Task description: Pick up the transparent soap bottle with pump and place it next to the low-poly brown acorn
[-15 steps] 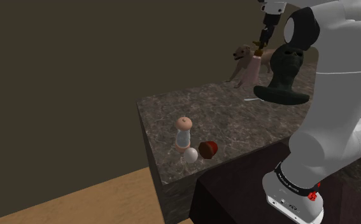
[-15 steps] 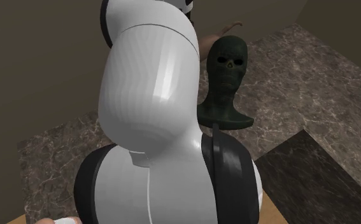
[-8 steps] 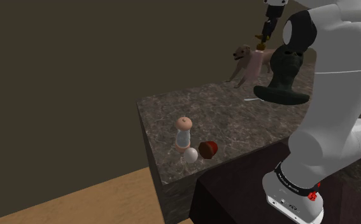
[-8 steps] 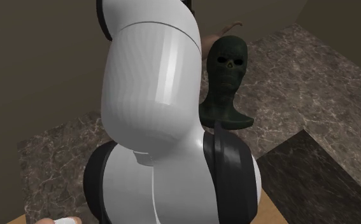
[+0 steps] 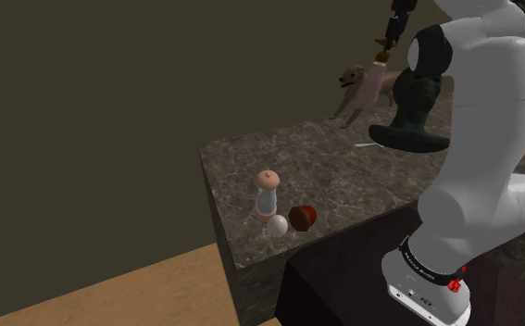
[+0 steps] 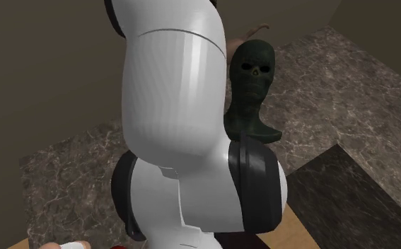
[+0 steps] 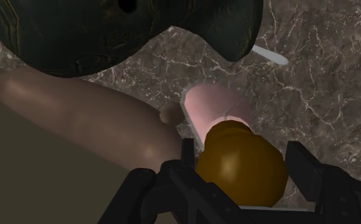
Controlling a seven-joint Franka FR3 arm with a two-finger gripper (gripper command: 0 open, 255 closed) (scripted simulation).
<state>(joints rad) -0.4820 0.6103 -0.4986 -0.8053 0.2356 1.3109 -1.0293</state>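
Plainly the tool [image 7: 241,156] clasps the soap bottle [image 7: 214,111] by its rounded amber-brown pump top, its body pale pink.

Gripper [image 7: 242,158] is pointing down over a dark, white-veined stone surface [image 7: 312,102]. Its two black fingers [image 7: 303,168] are pressing against either side of a round golden-brown pump head [image 7: 239,170]. That head is topping the soap bottle [image 7: 214,108], whose pale pink body is hanging below the fingers.

Just beyond the bottle, a dark green bust [image 7: 109,32] is standing on the stone. A thin white sliver [image 7: 268,56] is lying just beside the bust's base; what it is cannot be told.

A smooth tan figure [image 7: 90,114] is stretching alongside the bottle. A small nub on it is coming close to the bottle's pink side.
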